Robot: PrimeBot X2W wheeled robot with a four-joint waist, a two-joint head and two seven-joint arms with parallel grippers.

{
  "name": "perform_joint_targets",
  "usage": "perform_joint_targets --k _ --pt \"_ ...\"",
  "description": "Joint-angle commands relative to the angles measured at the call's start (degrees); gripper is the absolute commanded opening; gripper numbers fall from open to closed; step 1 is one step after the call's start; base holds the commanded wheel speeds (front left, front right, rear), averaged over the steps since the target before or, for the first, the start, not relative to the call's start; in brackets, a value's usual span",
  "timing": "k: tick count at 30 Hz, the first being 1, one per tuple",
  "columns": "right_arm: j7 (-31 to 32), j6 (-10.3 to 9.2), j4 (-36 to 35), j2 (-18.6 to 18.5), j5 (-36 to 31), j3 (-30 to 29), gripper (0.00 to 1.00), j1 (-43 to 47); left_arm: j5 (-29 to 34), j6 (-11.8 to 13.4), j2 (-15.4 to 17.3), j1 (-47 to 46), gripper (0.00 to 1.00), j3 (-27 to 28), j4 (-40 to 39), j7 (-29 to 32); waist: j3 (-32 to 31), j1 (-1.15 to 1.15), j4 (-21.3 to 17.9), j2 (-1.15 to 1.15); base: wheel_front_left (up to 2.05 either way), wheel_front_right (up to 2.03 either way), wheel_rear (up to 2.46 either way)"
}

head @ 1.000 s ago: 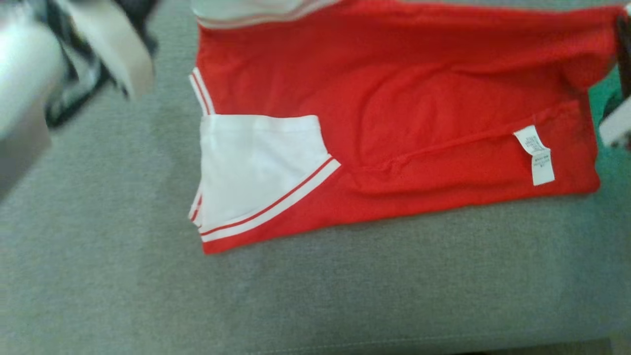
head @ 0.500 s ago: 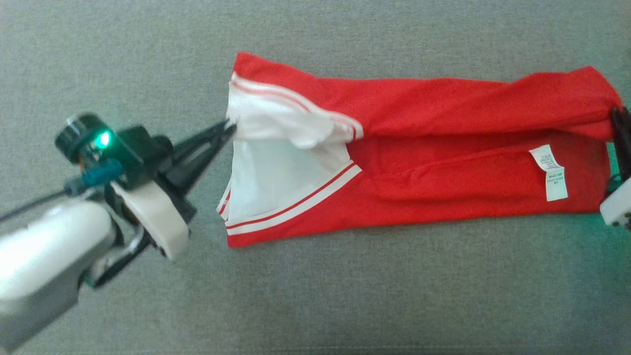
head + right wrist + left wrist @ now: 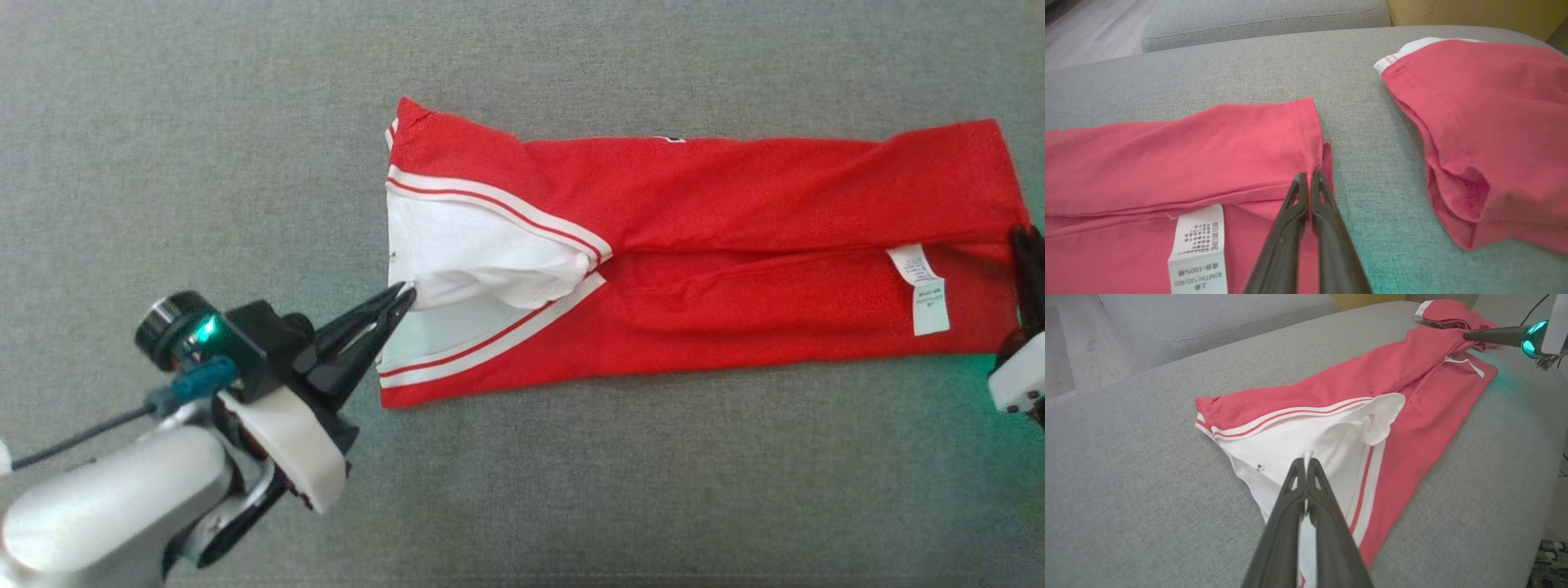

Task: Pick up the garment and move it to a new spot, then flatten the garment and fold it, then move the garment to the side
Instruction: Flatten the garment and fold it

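Note:
The garment, red with a white panel and red-and-white striped trim, lies as a long band on the grey cushion. Its far half is folded over toward me. My left gripper is shut on the white edge at the garment's left end; the left wrist view shows the fingertips pinching white cloth. My right gripper is shut on the red hem at the right end. In the right wrist view, that gripper nips the hem corner beside a white care label.
A second red piece of clothing lies on the cushion just beyond the garment's right end. The sofa's back cushion rises behind, with wooden floor past it. Bare grey cushion spreads in front of and left of the garment.
The head camera has shifted. My left gripper has carried the white edge toward me, and the far half has folded inward. The right gripper has kept its hold.

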Motion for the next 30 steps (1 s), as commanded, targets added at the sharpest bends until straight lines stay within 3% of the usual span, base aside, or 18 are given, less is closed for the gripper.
perform_joint_targets --k 1,2,3,7,12,16,19,23,30 --pt "-0.41 -0.05 -1.66 -0.55 -0.94 -0.46 1.0 1.52 -0.61 0.76 1.24 0.23 0.0 2.65 -0.91 -0.96 -0.39 0.0 -0.01 0.0 0.0 0.0 0.0" --pt "-0.92 -0.05 -1.44 0.03 -1.33 -1.07 1.0 1.57 -0.57 1.02 1.0 0.67 0.25 2.65 -0.72 -1.36 -0.66 0.0 -0.02 0.0 0.0 0.0 0.0" --pt "-1.67 -0.05 -1.3 0.74 -1.62 -1.67 1.0 1.62 -0.6 1.55 0.6 1.16 0.98 2.83 -0.48 -2.23 -1.04 0.0 0.0 0.0 0.0 0.0 0.0" --pt "-5.2 -0.05 -1.9 4.08 -2.18 -3.16 1.0 2.83 0.57 5.65 -1.84 3.67 1.0 4.28 1.02 -8.1 -3.34 0.0 0.08 0.0 0.0 0.0 0.0" --pt "-10.86 -0.05 -3.03 9.35 -2.02 -5.35 1.0 5.31 1.54 15.09 -7.46 10.56 1.0 9.9 4.05 -12.18 -6.99 0.0 0.34 0.0 0.0 0.0 0.0" --pt "-13.69 -0.05 -0.47 12.96 -2.64 -7.22 1.0 5.49 5.69 20.68 -13.45 17.65 1.0 18.22 4.43 -12.37 -9.53 0.0 0.87 0.0 0.0 0.0 0.0" --pt "-14.59 -0.05 3.22 14.55 -2.49 -8.67 1.0 4.15 11.68 22.96 -18.29 23.45 1.0 23.96 4.39 -12.39 -10.99 0.0 1.79 0.0 0.0 0.0 0.0" --pt "-15.53 -0.05 9.38 15.07 -3.04 -12.27 1.0 0.95 19.62 23.03 -24.56 29.99 1.0 29.48 3.45 -12.4 -11.86 0.0 3.59 0.0 0.0 0.0 0.0" --pt "-16.4 -0.05 20.52 14.31 -4.36 -18.84 1.0 -6.26 28.31 17.22 -31.04 35.36 1.0 34.42 3.88 -12.4 -11.57 0.0 6.67 0.0 0.0 0.0 0.0"
